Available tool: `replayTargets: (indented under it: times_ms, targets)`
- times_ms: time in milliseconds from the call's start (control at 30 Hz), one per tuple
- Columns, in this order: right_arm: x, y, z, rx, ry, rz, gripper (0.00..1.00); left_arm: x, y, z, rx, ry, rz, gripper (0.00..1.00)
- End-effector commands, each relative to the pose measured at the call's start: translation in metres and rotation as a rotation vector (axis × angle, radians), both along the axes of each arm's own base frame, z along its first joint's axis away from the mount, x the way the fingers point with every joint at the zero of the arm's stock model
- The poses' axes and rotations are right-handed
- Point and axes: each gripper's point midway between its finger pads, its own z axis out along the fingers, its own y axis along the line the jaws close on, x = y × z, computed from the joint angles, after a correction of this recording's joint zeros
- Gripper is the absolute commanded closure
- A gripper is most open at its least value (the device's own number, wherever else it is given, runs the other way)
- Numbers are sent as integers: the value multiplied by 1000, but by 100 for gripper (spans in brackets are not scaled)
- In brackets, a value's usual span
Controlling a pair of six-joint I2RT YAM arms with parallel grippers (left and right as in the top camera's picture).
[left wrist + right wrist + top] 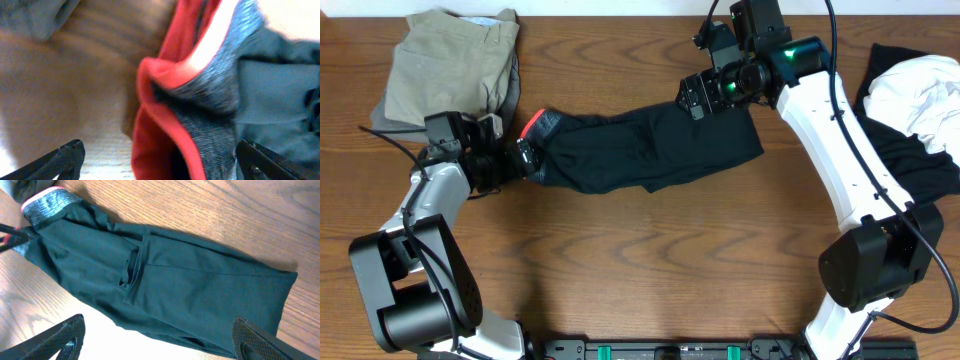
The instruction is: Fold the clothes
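Observation:
The clothes in play are long black trousers [650, 150], lying folded across the middle of the table with the red-orange waistband [534, 125] at their left end. My left gripper [525, 158] is down at that waistband. In the left wrist view it [160, 162] stands wide open, and the red waistband [155, 125] with its grey heathered band [210, 115] bunches between the fingers [67, 155]. My right gripper [695, 100] hovers over the trousers' right part. In the right wrist view it [160, 342] is open above the black fabric [170, 280], gripping nothing.
A folded khaki garment [450, 60] lies on a grey one [512, 92] at the back left, close to my left arm. A white garment [920, 90] rests on a black one [910, 165] at the right edge. Bare wooden table [650, 260] stretches in front.

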Motion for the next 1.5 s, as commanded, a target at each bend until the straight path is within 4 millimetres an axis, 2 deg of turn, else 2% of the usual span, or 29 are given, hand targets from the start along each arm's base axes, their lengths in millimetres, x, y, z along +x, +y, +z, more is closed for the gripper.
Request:
replayTargets:
  times_ms: [0, 100, 267, 400, 567, 700, 967, 1233, 1367, 1467]
  targets:
    - [2, -2, 1, -15, -15, 6, 8, 17, -5, 22, -40, -75, -39, 2]
    - [3, -3, 1, -19, -17, 3, 8, 21, -4, 28, -37, -84, -40, 2]
    - [4, -5, 1, -34, -21, -5, 7, 13, -8, 37, 2, -39, -118, 1]
    - [4, -5, 0, -33, -21, -5, 6, 18, 8, 40, 160, 5, -87, 1]
    - [4, -5, 0, -33, -21, -5, 6, 33, 13, 46, 305, -29, -107, 1]
    - [4, -5, 0, -33, -21, -5, 7, 42, 10, 41, 343, -51, -150, 1]
    - [4, -5, 0, -33, -21, -5, 7, 52, 5, 10, 358, -25, -259, 0]
    - [4, -5, 0, -34, -21, -5, 6, 62, -8, 15, 338, -80, -296, 12]
    - [4, -5, 0, -34, -21, -5, 7, 61, -15, 15, 336, -79, -313, 23]
    - [4, -6, 0, -37, -23, -7, 7, 57, -22, 12, 330, -62, -332, 42]
